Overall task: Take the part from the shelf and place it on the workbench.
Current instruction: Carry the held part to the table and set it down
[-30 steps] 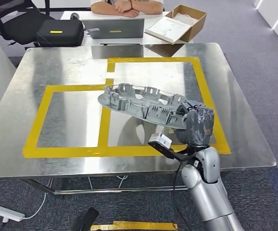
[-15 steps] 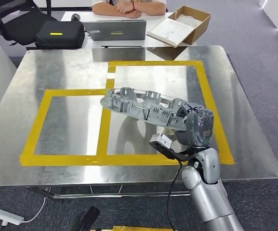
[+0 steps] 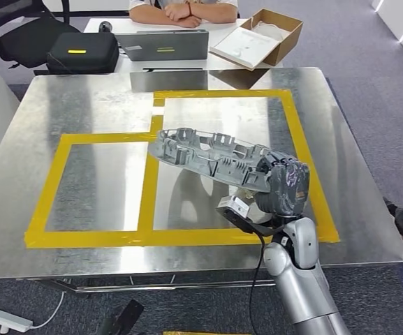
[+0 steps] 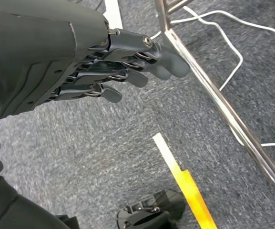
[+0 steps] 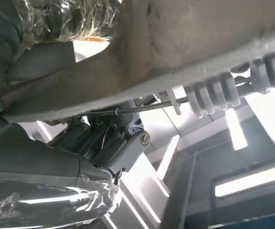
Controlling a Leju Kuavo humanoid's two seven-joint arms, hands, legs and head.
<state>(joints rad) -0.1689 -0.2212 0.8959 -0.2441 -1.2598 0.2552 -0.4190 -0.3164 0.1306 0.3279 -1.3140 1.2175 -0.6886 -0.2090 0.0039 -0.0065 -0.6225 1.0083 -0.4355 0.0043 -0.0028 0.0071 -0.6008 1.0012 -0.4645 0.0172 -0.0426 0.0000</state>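
Above the workbench [image 3: 40, 105], the right hand [image 3: 283, 185] grips one end of the grey part [image 3: 209, 157], held over the taped right rectangle. Placing step, I judge: next lower it flat, then release the fingers.

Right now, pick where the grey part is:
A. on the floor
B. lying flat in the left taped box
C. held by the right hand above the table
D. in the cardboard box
C: the right hand grips one end of the part, which hangs over the table, casting a shadow below.
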